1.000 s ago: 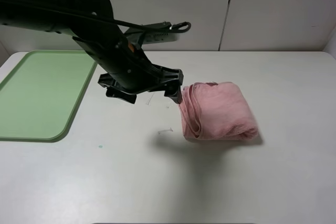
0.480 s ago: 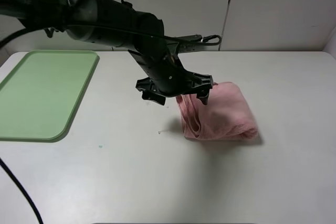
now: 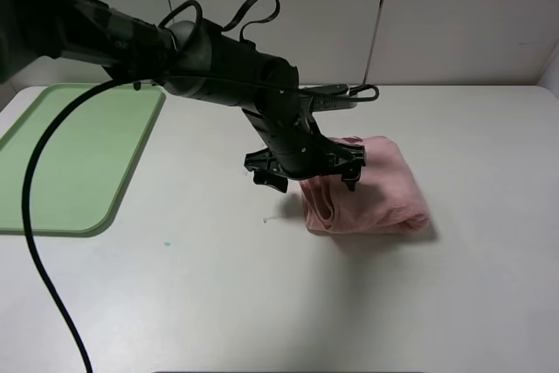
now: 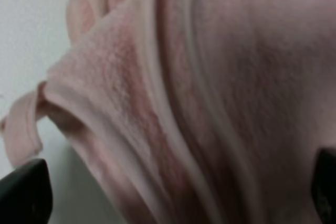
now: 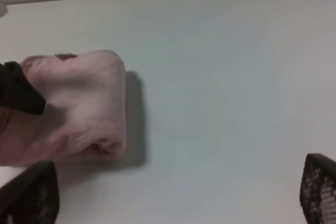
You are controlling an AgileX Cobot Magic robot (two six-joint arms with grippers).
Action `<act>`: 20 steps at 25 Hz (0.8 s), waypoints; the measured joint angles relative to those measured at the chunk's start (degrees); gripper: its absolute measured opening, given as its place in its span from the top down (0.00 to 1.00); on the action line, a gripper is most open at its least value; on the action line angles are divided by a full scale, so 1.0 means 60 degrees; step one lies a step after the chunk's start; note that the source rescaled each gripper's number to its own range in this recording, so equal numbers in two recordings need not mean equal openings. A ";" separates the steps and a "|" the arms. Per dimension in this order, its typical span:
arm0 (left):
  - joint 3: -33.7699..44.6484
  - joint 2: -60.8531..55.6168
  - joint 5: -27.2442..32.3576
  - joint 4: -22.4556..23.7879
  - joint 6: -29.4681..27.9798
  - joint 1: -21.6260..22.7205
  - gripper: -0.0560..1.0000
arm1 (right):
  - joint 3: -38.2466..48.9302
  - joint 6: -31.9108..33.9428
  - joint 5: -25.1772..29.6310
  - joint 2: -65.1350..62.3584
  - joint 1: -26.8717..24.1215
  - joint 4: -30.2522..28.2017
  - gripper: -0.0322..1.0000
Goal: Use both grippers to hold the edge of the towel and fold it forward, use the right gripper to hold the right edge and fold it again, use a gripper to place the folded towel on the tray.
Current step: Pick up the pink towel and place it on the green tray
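Your left hand (image 3: 307,173) has swung right since a second ago, now spread wide over the folded towel's (image 3: 371,189) layered edge on the desk (image 3: 262,294); close shallow and you'll lift only top layers, unfolding it.

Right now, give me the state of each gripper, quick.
Left gripper: open, at the folded towel's left edge, not holding it.
Right gripper: open, empty, away from the towel.
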 joint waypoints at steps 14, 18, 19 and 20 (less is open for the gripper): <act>-0.0009 0.0577 -0.1578 -0.0050 -0.0113 -0.0177 0.05 | 0.0000 0.0000 0.0000 0.0000 0.0000 0.0000 0.00; -0.0017 0.0632 -0.1610 -0.0059 -0.0114 -0.0208 0.26 | 0.0000 0.0000 0.0000 0.0000 0.0000 0.0000 0.00; -0.0017 0.0633 -0.1610 -0.0059 -0.0123 -0.0208 0.32 | 0.0000 0.0000 0.0000 0.0000 0.0000 0.0000 0.00; -0.0017 0.0633 -0.1610 -0.0059 -0.0133 -0.0208 0.38 | 0.0000 0.0000 0.0000 0.0000 0.0000 0.0000 0.00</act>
